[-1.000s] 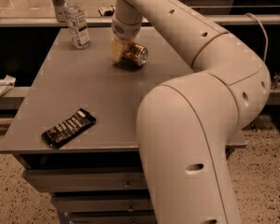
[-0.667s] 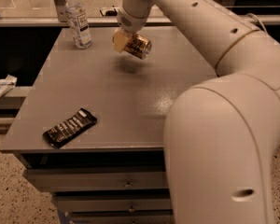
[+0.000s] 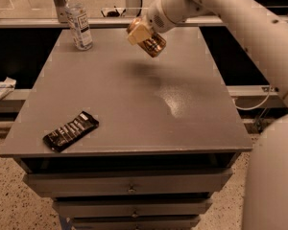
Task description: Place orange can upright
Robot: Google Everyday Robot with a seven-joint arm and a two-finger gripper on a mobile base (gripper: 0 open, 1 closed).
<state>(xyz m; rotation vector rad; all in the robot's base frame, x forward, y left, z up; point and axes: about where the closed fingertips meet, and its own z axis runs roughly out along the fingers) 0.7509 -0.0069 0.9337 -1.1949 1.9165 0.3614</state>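
Camera view, upper middle: our gripper (image 3: 140, 32) clamps the tilted can (image 3: 154, 44) above the table (image 3: 134, 109); we cannot read its print.

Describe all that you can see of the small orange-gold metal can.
The small orange-gold metal can looks shiny, with patterned print. It is tilted, not upright, in the air above the far part of the grey table, touching only the gripper, which is shut on it.
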